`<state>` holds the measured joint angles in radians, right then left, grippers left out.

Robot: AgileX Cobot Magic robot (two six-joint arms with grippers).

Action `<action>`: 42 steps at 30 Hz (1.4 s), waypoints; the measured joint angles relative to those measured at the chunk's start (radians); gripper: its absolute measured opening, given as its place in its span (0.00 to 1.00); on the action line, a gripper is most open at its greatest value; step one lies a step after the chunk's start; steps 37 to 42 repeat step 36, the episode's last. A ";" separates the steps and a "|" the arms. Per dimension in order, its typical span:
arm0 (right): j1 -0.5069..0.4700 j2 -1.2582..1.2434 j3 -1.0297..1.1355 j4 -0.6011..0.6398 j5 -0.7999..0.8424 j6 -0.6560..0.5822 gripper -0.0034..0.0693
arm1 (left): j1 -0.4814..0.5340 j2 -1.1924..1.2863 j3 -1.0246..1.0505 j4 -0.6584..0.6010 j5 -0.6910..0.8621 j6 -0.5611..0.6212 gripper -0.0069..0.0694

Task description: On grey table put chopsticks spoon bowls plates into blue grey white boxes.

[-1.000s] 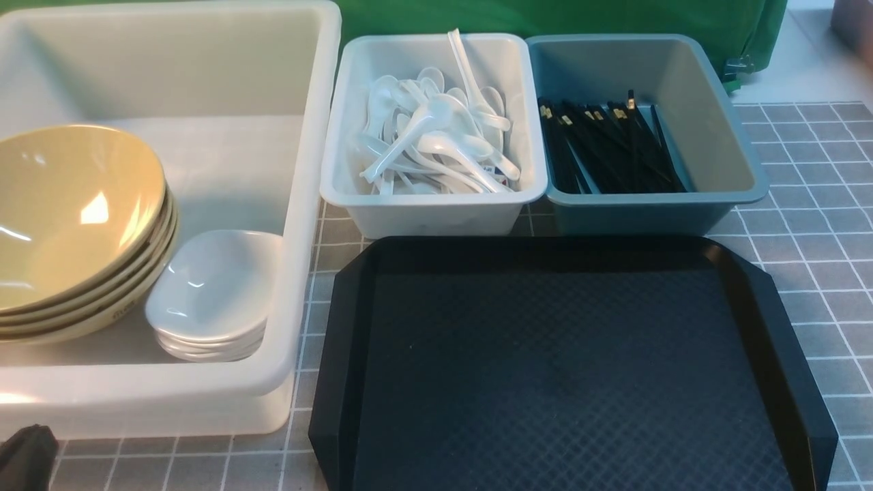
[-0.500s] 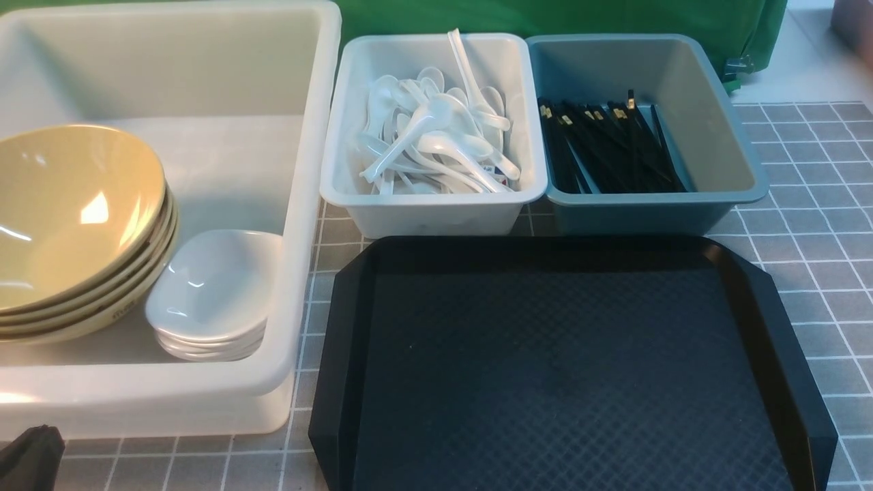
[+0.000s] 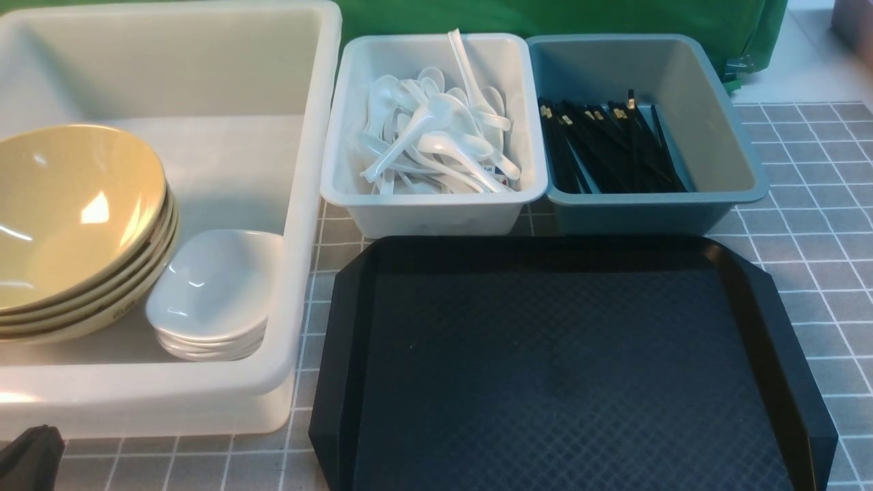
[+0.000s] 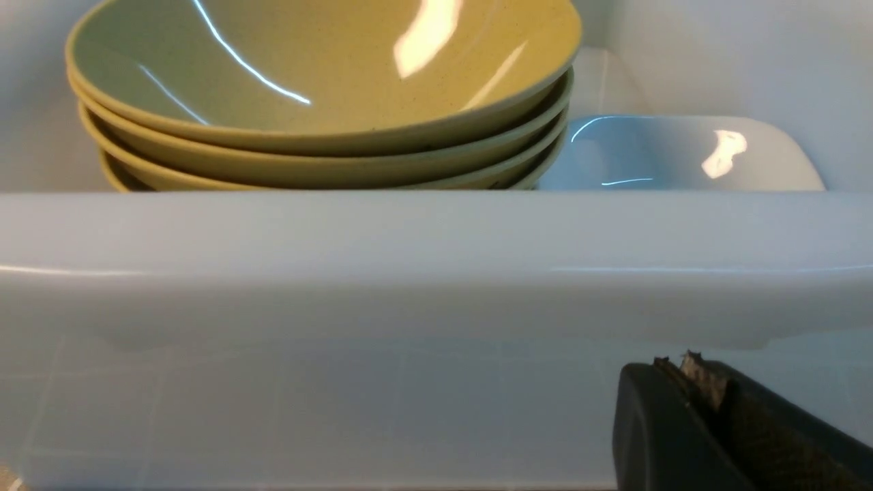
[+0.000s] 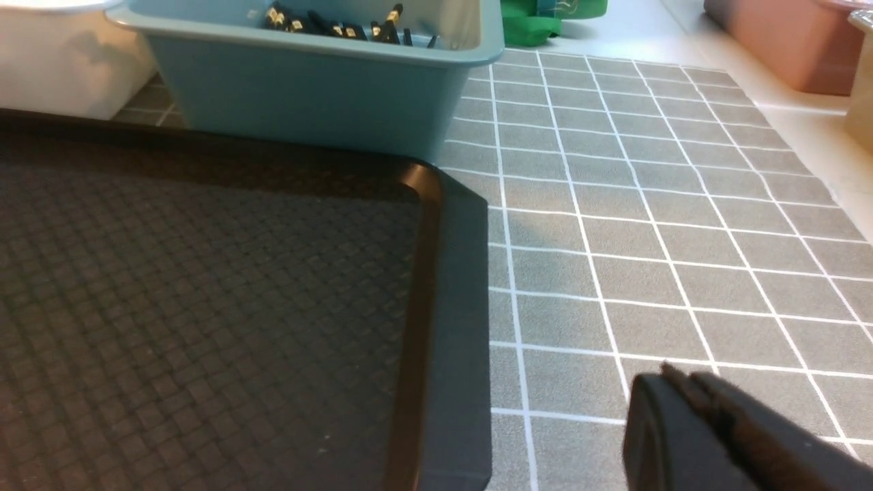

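On the grey tiled bench stand three boxes. The large translucent white tub on the left holds a stack of olive-yellow bowls, tilted toward its near left corner, and just beside them a stack of small white rounded-square plates touching the bowls' lower edge. The small pale grey-white bin in the middle is filled with a heap of white soup spoons, one handle standing up against the far wall. Touching its right side, the blue-grey bin holds a bundle of black chopsticks with gold bands, lying against its left half. Just in front of the two small bins lies a black diamond-textured tray, with nothing on it.

The left hand is closed with nothing in it, low outside the near wall of the white tub, with bowls and plates seen over the rim. The right hand is also closed with nothing in it, hanging over bare bench just right of the tray's right edge
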<state>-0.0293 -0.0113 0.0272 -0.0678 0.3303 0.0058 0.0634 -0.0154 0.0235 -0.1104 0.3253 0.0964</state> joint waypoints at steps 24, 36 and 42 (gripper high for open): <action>0.000 0.000 0.000 0.000 0.000 0.000 0.13 | 0.000 0.000 0.000 0.000 -0.001 0.004 0.08; 0.000 0.000 0.000 0.000 0.000 0.000 0.14 | 0.000 0.000 0.000 0.000 -0.001 0.003 0.08; 0.000 0.000 0.000 0.000 0.000 0.000 0.14 | 0.000 0.000 0.000 0.000 -0.001 0.003 0.08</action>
